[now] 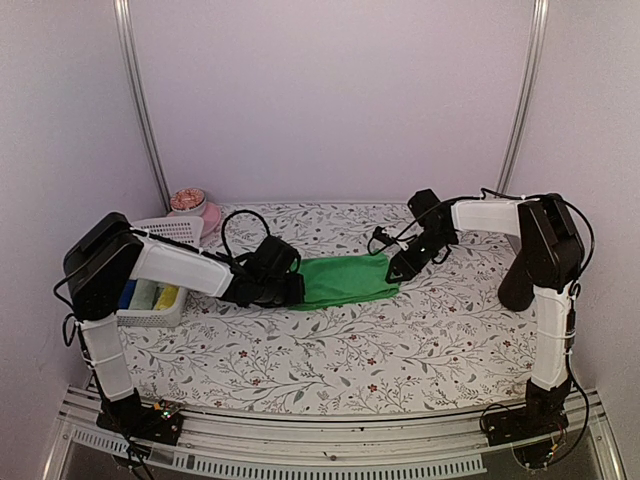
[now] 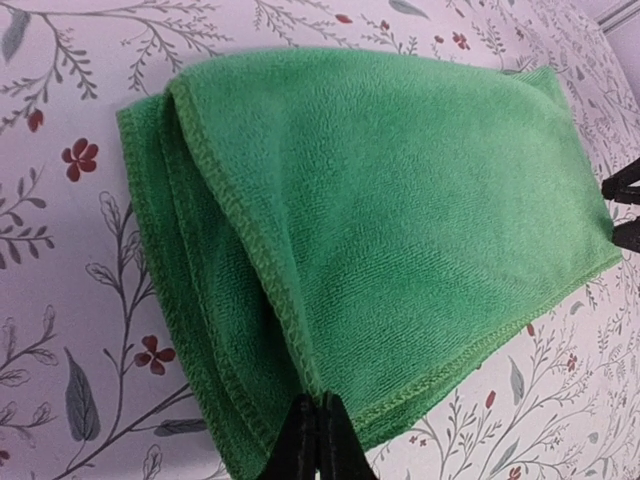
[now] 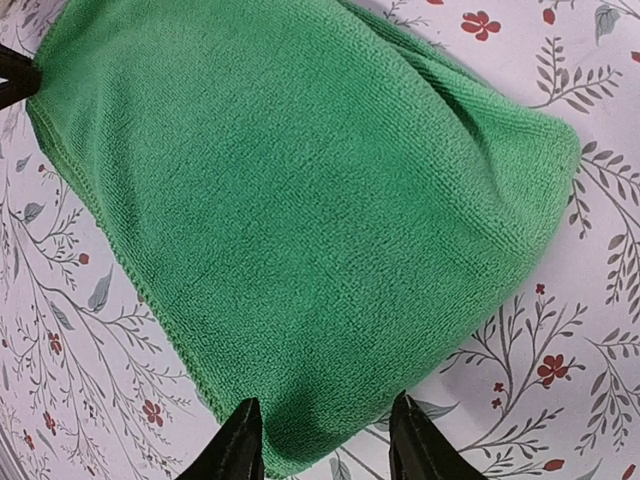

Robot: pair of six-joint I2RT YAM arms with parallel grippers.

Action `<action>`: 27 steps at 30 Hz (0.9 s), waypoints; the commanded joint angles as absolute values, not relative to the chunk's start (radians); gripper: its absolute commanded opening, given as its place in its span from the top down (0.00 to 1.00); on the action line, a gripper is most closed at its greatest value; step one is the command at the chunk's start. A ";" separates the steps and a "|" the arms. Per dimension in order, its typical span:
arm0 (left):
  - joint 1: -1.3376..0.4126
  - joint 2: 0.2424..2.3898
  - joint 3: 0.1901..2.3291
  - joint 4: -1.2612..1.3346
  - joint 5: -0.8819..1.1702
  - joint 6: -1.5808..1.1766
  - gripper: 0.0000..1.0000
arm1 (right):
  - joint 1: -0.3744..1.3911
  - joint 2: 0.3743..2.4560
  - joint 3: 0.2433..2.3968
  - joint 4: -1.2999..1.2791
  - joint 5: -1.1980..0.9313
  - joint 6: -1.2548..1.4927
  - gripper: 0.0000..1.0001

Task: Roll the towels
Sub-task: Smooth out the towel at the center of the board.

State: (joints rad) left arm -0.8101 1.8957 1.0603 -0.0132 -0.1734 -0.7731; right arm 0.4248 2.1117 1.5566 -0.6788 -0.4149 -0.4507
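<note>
Green towel (image 1: pixel 345 280) is laid folded on the floral-patterned surface (image 1: pixel 400 340), near the middle, between the 2 grippers. At its left end 2 hemmed layers are seen, the upper one lapped over the lower. Left gripper (image 2: pixel 318 445) is closed, its fingers pressed together on the hemmed edge at that end. Right gripper (image 3: pixel 325 445) is positioned at the opposite end with its 2 fingers apart, the towel's edge lying between them. Yellow-lime towel (image 1: pixel 162 295) is seen inside the white mesh basket (image 1: pixel 165 232) at the far left, partly hidden by the left arm. Pink bowl (image 1: pixel 208 215) is placed just behind the basket.
</note>
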 commanded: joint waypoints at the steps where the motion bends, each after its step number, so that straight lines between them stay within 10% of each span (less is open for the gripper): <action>1: -0.824 1.853 1.038 -0.048 -0.239 -0.791 0.99 | 0.433 2.119 1.545 -0.663 -0.403 -0.461 0.56; 11: -0.825 1.893 1.045 -0.050 -0.221 -0.772 0.91 | 0.463 2.079 1.532 -0.643 -0.430 -0.483 0.57; 27: -0.794 1.752 1.058 -0.057 -0.271 -0.671 0.50 | 0.485 1.996 1.486 -0.559 -0.403 -0.458 0.60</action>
